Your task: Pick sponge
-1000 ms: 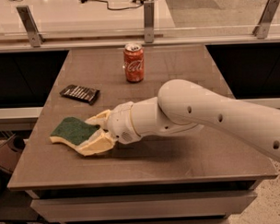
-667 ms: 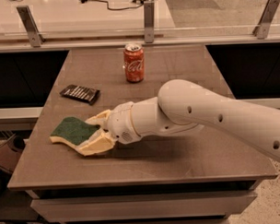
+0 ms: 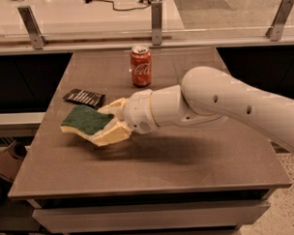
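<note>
Nearest, the brown desk [image 3: 154,172] carried a shadow under the white arm [image 3: 224,104]. Over its left part, the gripper [image 3: 104,125] reached in from the right, its cream fingers [image 3: 109,136] clenched on the right end of the sponge [image 3: 85,119], green face up. Just beyond lay a flat black ribbed rectangle [image 3: 84,97]. Farther back, a red soda can [image 3: 141,66] stood upright.
</note>
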Controlling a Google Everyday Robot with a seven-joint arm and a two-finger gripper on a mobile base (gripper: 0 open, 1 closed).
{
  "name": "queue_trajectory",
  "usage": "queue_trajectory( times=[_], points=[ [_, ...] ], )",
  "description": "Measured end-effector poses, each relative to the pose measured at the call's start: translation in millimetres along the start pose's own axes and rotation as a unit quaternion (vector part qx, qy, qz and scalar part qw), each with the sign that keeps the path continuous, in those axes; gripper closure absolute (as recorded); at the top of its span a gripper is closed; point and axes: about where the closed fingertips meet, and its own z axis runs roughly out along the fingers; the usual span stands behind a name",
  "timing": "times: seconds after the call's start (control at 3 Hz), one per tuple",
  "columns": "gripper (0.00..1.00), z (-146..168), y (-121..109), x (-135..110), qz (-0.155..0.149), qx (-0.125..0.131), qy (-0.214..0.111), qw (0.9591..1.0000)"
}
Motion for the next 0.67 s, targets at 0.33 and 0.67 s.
queue_trajectory(
  times=[0.33, 0.67],
  points=[
    [1.0, -23, -18, -19, -0.025, 0.021, -0.013, 0.9994],
    [1.0, -47, -24, -39, -0.049, 0.047, -0.012, 0.9976]
  ],
)
